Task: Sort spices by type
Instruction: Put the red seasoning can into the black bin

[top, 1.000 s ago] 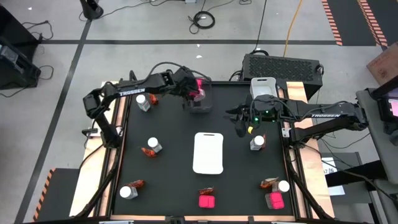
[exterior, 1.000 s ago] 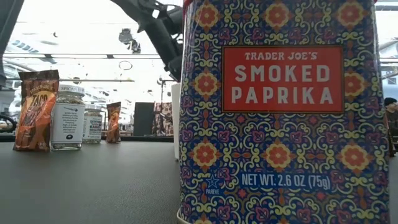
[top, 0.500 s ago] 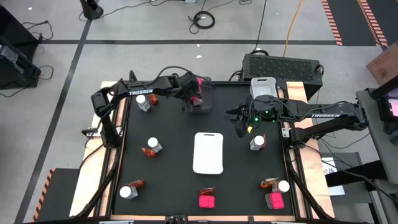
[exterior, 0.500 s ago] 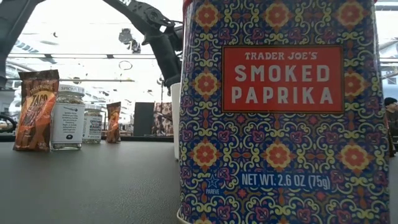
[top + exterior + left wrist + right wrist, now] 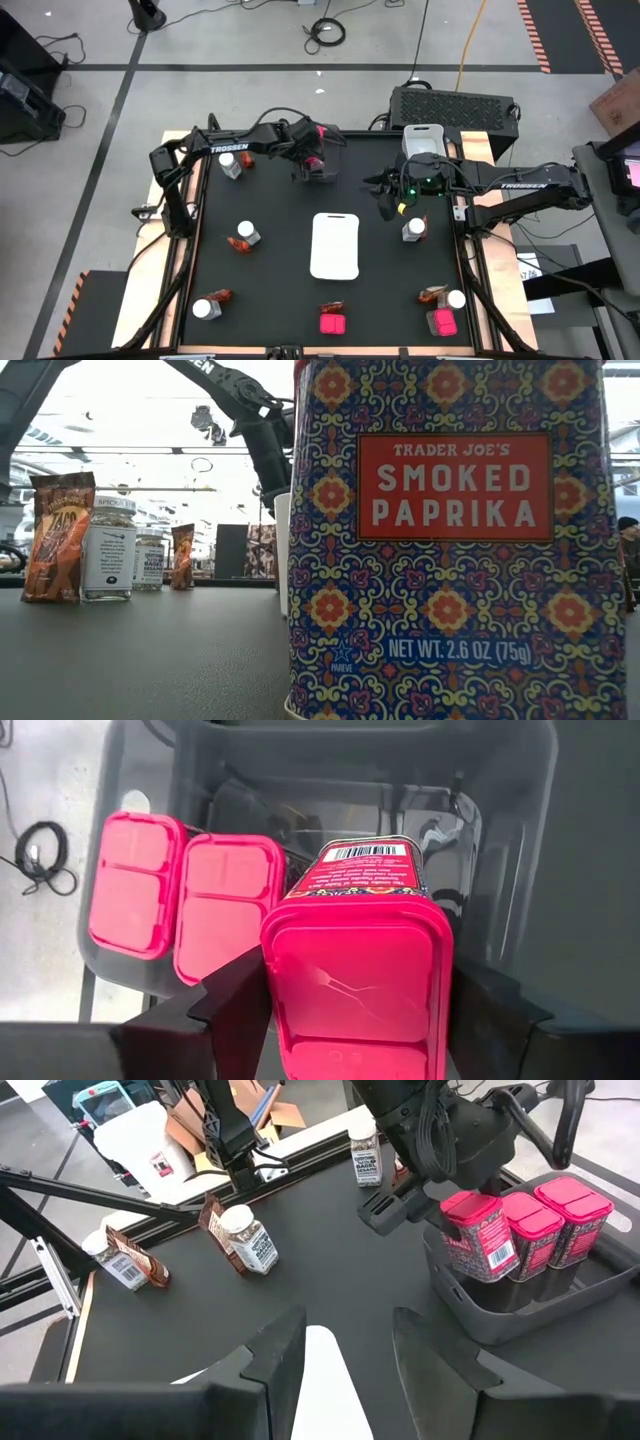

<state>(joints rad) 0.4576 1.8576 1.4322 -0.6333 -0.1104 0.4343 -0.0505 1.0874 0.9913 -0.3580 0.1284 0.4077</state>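
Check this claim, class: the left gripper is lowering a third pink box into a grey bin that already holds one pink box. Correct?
Not quite: the grey bin already holds two pink boxes, not one, as the left wrist view shows. The left gripper does have a third pink box between its fingers over that bin.

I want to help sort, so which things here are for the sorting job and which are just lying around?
For the job:
- pink box held in the left gripper
- two pink boxes already in the bin
- clear jars
- red-orange packets
- grey bin, for the pink boxes

Just lying about:
- white tray
- right gripper, open, waiting
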